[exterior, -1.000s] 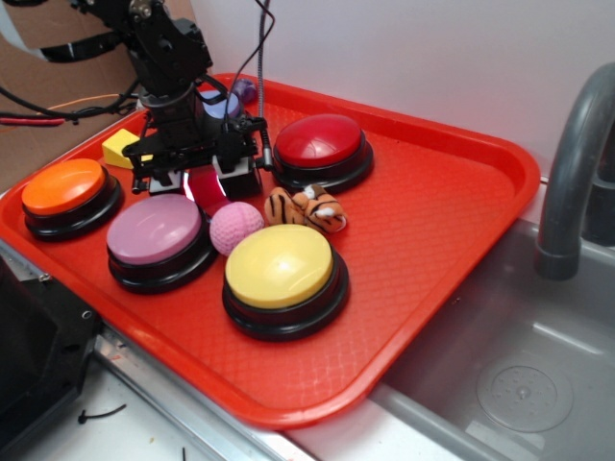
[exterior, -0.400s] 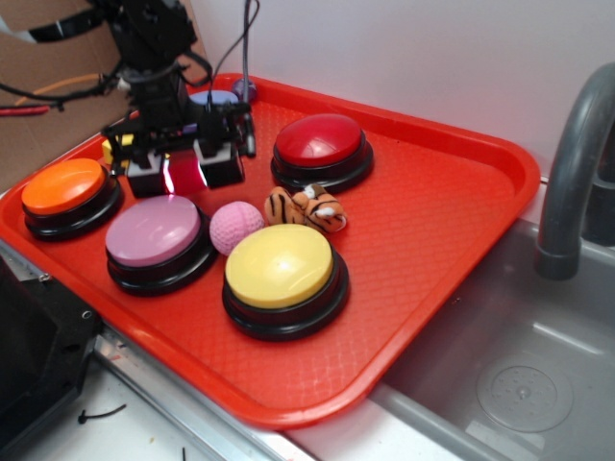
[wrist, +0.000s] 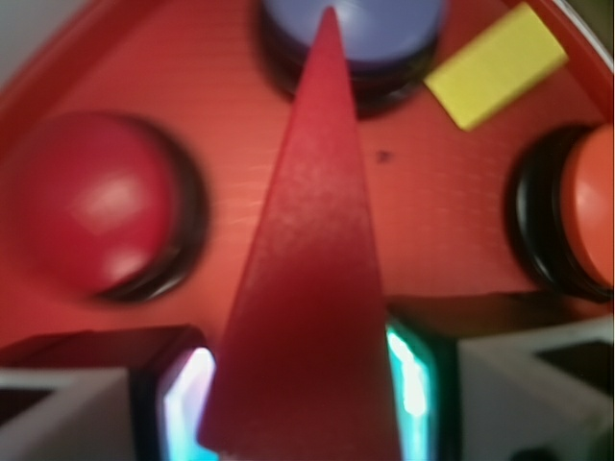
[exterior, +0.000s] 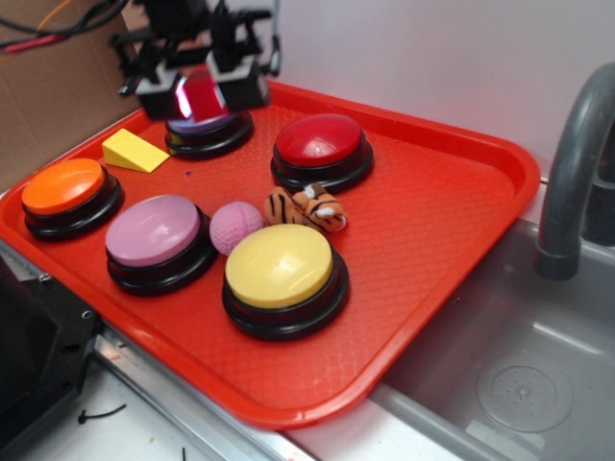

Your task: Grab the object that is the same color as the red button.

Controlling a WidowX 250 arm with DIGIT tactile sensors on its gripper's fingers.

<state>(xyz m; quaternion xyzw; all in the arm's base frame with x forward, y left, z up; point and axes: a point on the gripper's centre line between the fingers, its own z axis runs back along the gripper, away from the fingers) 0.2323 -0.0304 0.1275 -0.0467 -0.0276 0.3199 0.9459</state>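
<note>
My gripper (exterior: 200,93) is shut on the small red pyramid block (exterior: 201,95) and holds it high above the back left of the red tray (exterior: 461,192). In the wrist view the block (wrist: 307,288) fills the middle, clamped between the two fingers, its point aimed at the blue button (wrist: 356,29). The red button (exterior: 319,144) with its glossy dark-red dome stands on the tray to the right of and below the gripper; it also shows in the wrist view (wrist: 91,202).
On the tray stand an orange button (exterior: 65,192), a pink button (exterior: 156,235), a yellow button (exterior: 281,274) and a blue button (exterior: 207,130). A yellow wedge (exterior: 133,151), a pink ball (exterior: 236,226) and a toy tiger (exterior: 306,207) lie between them. A sink with faucet (exterior: 572,163) is at right.
The gripper has risen from the tray floor between the buttons and moved towards the back, carrying the red block up with it. The yellow wedge is now uncovered, the blue button only partly.
</note>
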